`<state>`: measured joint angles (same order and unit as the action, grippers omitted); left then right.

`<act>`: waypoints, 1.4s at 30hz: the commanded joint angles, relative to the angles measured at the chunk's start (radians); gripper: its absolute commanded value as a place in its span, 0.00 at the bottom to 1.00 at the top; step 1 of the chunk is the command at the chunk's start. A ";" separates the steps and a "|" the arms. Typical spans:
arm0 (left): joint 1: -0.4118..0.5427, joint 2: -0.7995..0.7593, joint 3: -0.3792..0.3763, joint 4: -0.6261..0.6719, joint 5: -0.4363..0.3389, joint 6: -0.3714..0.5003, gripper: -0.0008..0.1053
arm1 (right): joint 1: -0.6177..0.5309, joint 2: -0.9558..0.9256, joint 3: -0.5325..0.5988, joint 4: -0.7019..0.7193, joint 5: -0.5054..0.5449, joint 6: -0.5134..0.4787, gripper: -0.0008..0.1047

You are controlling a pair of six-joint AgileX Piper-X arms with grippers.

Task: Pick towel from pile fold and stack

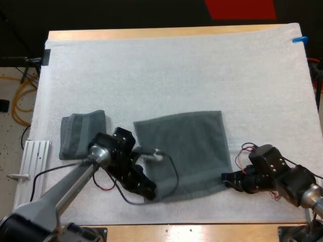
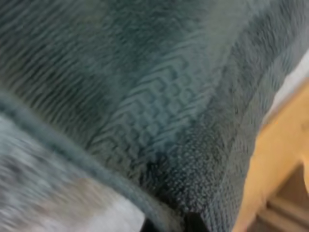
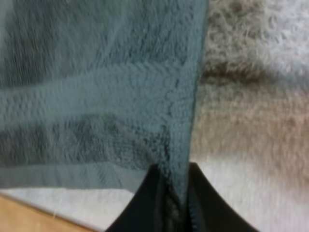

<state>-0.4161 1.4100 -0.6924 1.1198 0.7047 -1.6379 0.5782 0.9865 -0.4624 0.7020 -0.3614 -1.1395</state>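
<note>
Both grippers pinch the near edge of the flat dark grey-green towel (image 1: 184,151).
The left gripper (image 1: 149,192) clamps its near-left corner, the right gripper (image 1: 225,177) its near-right corner; a smaller folded grey-green towel (image 1: 81,133) lies left of the flat one, apart, on the white mat (image 1: 176,75).

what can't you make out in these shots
- High view: near left corner of the spread towel, hidden under the left gripper.
- High view: layer count of the folded towel, too small; the left arm covers its near right corner.
- Left wrist view: the mat behind the spread towel, which drapes close in front.
- Right wrist view: the towel edge inside the right gripper, hidden by its fingers.
</note>
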 commanded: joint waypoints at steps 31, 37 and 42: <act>0.346 0.107 0.001 -0.734 0.174 -0.438 0.01 | -0.203 0.473 -0.103 -0.819 -0.143 0.534 0.01; 0.346 0.107 0.001 -0.737 0.054 -0.438 0.01 | -0.203 0.492 -0.114 -0.855 -0.067 0.534 0.01; 0.346 0.107 0.001 -0.737 0.004 -0.436 0.01 | -0.203 0.492 -0.114 -0.855 -0.037 0.531 0.01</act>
<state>-0.0701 1.5204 -0.6902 0.3884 0.7223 -2.0710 0.3795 1.4809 -0.5668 -0.1404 -0.4023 -0.6052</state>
